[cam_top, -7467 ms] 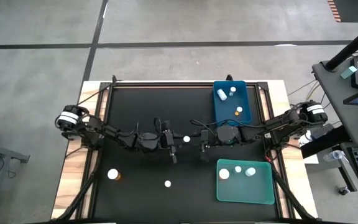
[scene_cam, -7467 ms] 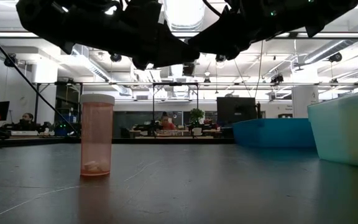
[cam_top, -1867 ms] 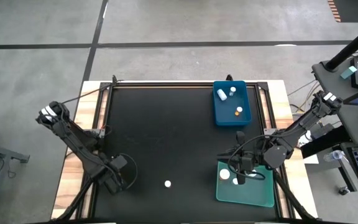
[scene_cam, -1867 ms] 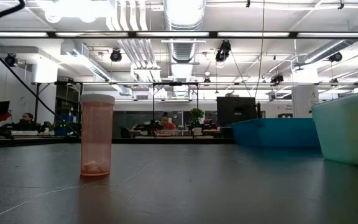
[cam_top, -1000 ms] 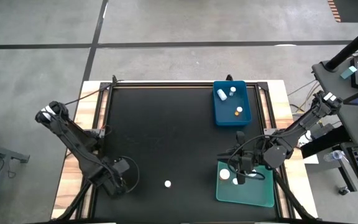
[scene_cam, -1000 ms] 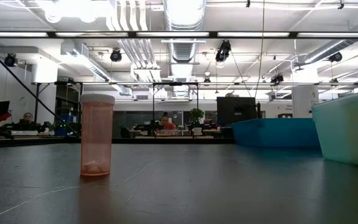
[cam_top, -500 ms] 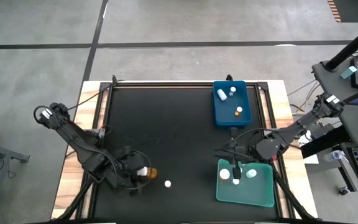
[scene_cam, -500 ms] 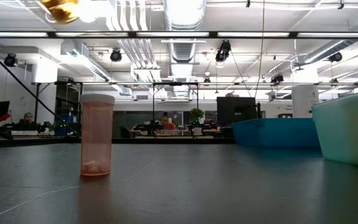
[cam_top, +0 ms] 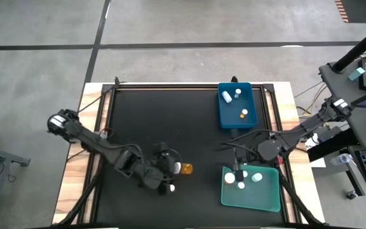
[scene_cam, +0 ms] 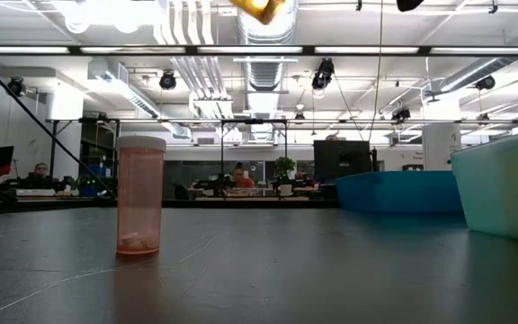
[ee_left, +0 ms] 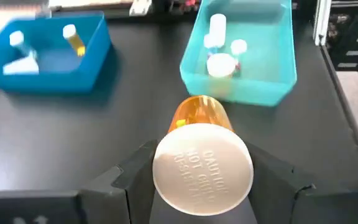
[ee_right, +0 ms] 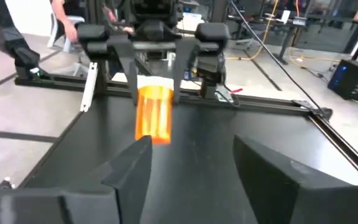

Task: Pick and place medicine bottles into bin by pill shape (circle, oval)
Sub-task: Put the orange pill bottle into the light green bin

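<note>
The left end effector (cam_top: 173, 169) was above the front middle of the black worktop (cam_top: 164, 121), and it was closed around an orange bottle (cam_top: 184, 168) with a white cap. The bottle lay on its side in the grip, up off the worktop, with its orange end pointing toward the teal bin (cam_top: 265, 202). In the left wrist view, the big white cap faced the camera and the two dark fingers (ee_left: 132, 171) pressed on both sides of the bottle. In the right wrist view, the same orange bottle (ee_right: 155, 114) stuck out from the left end effector across the worktop. Another bottle (cam_top: 171, 187) with a white cap stood on the worktop just in front of the left end effector. In the low view, this bottle (scene_cam: 140, 196) stood up straight, with a pale orange body and small things at its bottom. The right end effector (cam_top: 239, 172) hung over the back left corner of the teal bin, and its two fingers (ee_right: 129, 165) were spread apart with nothing between them. Four bottles lay in the teal bin. The blue bin (cam_top: 227, 116) sat behind the teal bin, near the back right of the worktop, and it held three bottles.
</note>
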`<state>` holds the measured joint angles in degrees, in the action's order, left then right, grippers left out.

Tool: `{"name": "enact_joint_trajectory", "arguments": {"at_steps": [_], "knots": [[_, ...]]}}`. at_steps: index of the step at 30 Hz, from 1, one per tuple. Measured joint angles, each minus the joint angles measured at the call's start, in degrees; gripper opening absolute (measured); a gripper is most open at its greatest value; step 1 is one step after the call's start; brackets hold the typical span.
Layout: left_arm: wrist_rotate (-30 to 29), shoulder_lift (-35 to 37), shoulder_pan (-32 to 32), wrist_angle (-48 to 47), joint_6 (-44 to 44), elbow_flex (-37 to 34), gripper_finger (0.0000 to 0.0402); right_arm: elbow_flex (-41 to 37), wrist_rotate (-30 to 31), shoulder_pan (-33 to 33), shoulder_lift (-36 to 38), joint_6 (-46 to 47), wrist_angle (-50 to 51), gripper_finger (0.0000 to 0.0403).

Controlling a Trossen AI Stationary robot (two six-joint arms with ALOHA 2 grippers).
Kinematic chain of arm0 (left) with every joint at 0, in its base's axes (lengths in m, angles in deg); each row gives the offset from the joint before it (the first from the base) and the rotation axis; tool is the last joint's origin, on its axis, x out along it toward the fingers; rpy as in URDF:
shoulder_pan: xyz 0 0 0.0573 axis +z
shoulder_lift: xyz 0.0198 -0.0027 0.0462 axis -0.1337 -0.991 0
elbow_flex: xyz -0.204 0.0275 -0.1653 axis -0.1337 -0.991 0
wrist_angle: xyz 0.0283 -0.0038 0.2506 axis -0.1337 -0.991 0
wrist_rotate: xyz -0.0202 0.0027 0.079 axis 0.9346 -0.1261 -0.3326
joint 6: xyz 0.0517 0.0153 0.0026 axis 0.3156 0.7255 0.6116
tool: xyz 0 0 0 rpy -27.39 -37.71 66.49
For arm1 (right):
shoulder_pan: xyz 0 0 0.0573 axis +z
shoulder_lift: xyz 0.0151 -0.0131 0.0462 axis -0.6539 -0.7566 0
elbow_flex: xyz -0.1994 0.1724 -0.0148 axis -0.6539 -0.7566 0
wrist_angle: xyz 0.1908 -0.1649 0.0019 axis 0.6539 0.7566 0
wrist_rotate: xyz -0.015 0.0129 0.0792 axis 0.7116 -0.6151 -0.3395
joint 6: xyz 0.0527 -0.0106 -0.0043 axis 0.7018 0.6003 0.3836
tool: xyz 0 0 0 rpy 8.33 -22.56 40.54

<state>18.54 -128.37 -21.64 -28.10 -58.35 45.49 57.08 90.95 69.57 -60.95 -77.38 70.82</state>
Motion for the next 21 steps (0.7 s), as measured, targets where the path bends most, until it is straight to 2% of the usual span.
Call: {"name": "enact_joint_trajectory", "arguments": {"at_steps": [5,10,17,21], "knots": [[-0.41,-3.04,2.88,6.81,8.60,-0.02,0.0184,2.55,0.00,-0.57,-4.42,-0.86,0.04,0.0253],[-1.12,-4.21,4.62,9.41,12.45,-0.02,0.0184,6.09,-0.02,-0.95,-8.07,-1.96,2.78,0.0270],[-1.13,-4.20,5.30,10.84,14.41,-0.07,0.0184,11.04,0.02,-1.36,-11.69,1.59,12.69,0.0272],[-1.16,-4.20,5.34,11.80,15.19,-0.07,0.0184,12.86,0.04,-1.97,-14.50,1.68,14.30,0.0270]]}}
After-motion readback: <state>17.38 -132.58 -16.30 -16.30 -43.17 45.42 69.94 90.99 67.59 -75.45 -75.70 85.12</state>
